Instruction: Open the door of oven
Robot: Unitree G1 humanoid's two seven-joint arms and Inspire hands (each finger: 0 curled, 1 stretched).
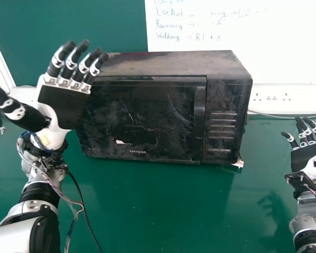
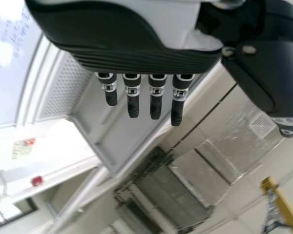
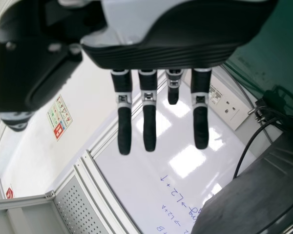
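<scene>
The black oven (image 1: 147, 116) stands on the green table with its door (image 1: 142, 121) closed; a vertical handle (image 1: 198, 124) runs along the door's right edge, beside the control panel. My left hand (image 1: 63, 103) is raised in front of the oven's left side, fingers partly bent and thumb spread out; whether it touches the oven, I cannot tell. The left wrist view shows the same hand (image 2: 132, 53) with partly bent fingers. Right of the oven, apart from it, my right hand (image 1: 308, 153) has its fingers extended, as does the hand (image 3: 161, 53) in the right wrist view.
Behind the oven are a white socket strip (image 1: 287, 100) with a cable and a whiteboard (image 1: 226, 31). The green table (image 1: 163, 205) extends in front of the oven. In the right wrist view, black cables (image 3: 244, 153) hang near the oven's dark body (image 3: 263, 195).
</scene>
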